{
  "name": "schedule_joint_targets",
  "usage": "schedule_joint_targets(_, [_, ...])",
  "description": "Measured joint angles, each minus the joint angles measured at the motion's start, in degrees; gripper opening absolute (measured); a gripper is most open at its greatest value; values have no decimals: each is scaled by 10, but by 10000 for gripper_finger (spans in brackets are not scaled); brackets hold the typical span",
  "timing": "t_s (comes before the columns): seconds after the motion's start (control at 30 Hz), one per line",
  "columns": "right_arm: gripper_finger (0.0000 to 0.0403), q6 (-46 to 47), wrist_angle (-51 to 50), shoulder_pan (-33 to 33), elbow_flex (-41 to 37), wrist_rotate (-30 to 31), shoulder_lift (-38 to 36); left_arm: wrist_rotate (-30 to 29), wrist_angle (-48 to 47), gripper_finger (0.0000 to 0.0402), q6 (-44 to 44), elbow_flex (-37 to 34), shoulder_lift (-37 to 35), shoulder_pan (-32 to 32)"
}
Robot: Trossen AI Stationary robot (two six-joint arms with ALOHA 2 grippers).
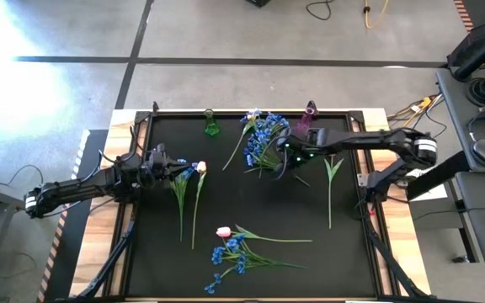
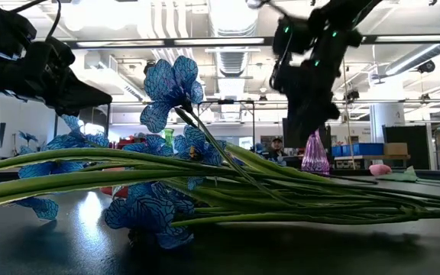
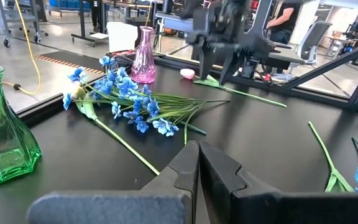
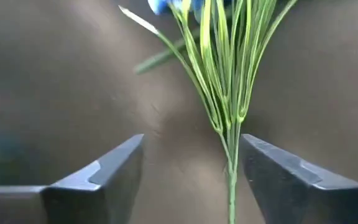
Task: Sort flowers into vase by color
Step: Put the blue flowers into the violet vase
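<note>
Right gripper [image 4: 191,180] hangs over the far-centre bunch of small blue artificial blossoms on green stems [image 1: 265,141], fingers apart, straddling the stem base [image 4: 231,177], probably lined up to grab low. Pink glass vase [image 1: 308,118] sits just beyond it, green glass vase [image 1: 211,124] further left. Left gripper [image 3: 199,163] closed, empty, waiting at the left.

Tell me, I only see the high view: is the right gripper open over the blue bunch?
Observer: Yes. The right wrist view shows the right gripper open, with a green stem between its fingers, close to one of them.
Operator: And the left gripper, holding anything?
Observer: No. Its own wrist view shows the left gripper shut, with nothing between the fingers.
</note>
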Motion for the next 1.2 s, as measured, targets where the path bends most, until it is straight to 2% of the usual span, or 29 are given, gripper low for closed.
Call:
schedule_joint_targets(0.2, [289, -21, 1, -22, 18, 6, 86, 0, 0, 0, 0, 0, 0, 0])
schedule_joint_targets(0.57, [266, -59, -3, -35, 81, 13, 186, 0, 0, 0, 0, 0, 0, 0])
schedule_joint_targets(0.67, [238, -60, -11, -36, 92, 15, 199, 0, 0, 0, 0, 0, 0, 0])
schedule_joint_targets(0.77, [192, -66, -21, -36, 100, 25, 204, 0, 0, 0, 0, 0, 0, 0])
schedule_joint_targets(0.9, [107, -79, -24, -36, 103, 24, 201, 0, 0, 0, 0, 0, 0, 0])
schedule_joint_targets(1.03, [25, -83, -52, -37, 115, -7, 183, 0, 0, 0, 0, 0, 0, 0])
schedule_joint_targets(1.2, [21, -80, -81, -37, 148, -1, 124, 0, -1, 0, 0, 0, 0, 0])
